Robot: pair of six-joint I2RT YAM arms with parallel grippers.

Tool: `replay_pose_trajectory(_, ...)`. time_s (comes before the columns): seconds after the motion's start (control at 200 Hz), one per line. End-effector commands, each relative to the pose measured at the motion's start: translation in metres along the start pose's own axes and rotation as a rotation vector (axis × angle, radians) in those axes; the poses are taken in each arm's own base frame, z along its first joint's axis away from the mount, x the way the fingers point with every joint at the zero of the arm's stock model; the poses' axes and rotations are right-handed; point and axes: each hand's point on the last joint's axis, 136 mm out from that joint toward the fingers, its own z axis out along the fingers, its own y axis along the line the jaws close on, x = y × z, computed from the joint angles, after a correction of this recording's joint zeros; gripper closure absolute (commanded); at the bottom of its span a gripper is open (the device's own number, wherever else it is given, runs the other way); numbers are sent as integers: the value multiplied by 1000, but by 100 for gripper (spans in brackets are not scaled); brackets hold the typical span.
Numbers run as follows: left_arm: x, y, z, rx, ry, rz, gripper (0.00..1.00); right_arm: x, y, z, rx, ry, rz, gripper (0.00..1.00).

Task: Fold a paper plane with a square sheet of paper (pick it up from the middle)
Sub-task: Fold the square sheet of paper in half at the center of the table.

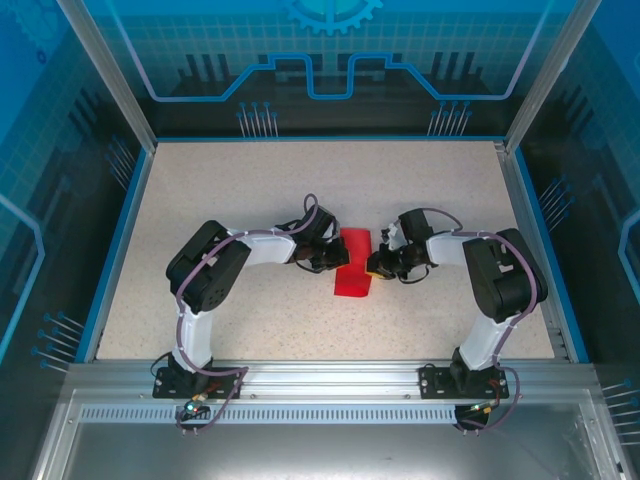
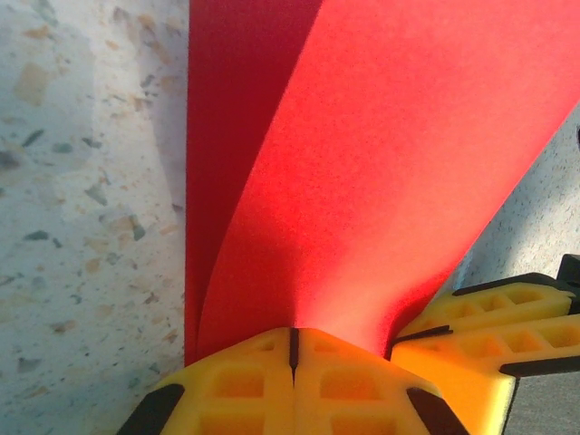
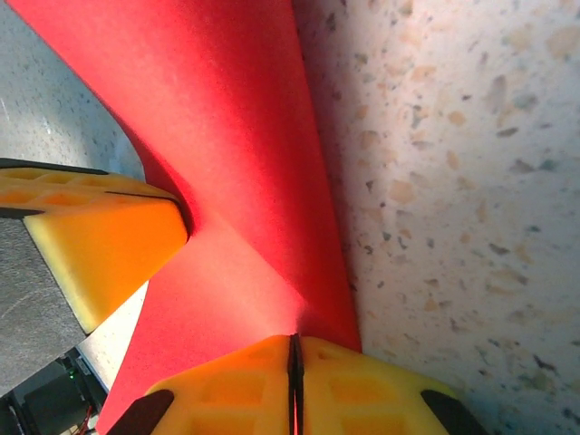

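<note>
Left gripper (image 2: 293, 349) is clamped on the sheet of paper (image 2: 399, 163). Its two yellow pads meet along a thin dark seam, and the red paper rises straight out of that seam. Right gripper (image 3: 294, 353) looks the same in its own wrist view, with its pads pressed together and the sheet's edge pinched where they meet.

From above, the sheet lies as a narrow red strip running away from the arm bases. The left gripper is at its left edge and the right gripper at its right edge, so the two face each other across it. The end of the strip nearer the bases is brighter red than the far end.

The paper is not flat. In the left wrist view, a lit layer curves up from the pads and fans out wide, with a darker red band beside it on the side away from the right gripper. In the right wrist view the sheet twists, and one layer crosses over another just above the pads.

A speckled beige table (image 1: 250, 200) lies under the sheet on all sides. Blue translucent walls (image 1: 60, 150) stand well beyond it. The far wall carries a printed gear graphic (image 1: 333, 12) and circuit-like lines, but the printing offers no letters clear enough to read. An aluminium rail (image 1: 330, 380) holding both arm bases runs below the sheet on the near side.
</note>
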Motion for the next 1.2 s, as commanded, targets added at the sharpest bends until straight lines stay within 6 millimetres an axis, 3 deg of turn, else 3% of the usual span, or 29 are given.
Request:
replay_pose_trajectory(0.0, 32, 55, 20, -169, 87, -43, 100, 5, 0, -6, -17, -3, -4, 89)
replay_pose_trajectory(0.195, 31, 56, 21, -172, 85, -43, 100, 8, 35, -22, -135, -29, -66, 87)
replay_pose_trajectory(0.325, 32, 55, 21, -172, 89, -41, 100, 18, 33, -11, -135, 9, -58, 87)
replay_pose_trajectory(0.525, 33, 57, 21, -178, 94, -37, 100, 29, 4, 6, -68, 45, -7, 89)
replay_pose_trajectory(0.73, 35, 59, 21, -185, 95, -40, 100, 36, -9, 13, -49, 65, 10, 90)
replay_pose_trajectory(1.025, 36, 60, 21, -185, 96, -40, 100, 37, 27, -16, -110, 15, -73, 88)
replay_pose_trajectory(1.195, 36, 60, 21, -186, 99, -39, 100, 50, 22, -7, -91, 48, -76, 88)
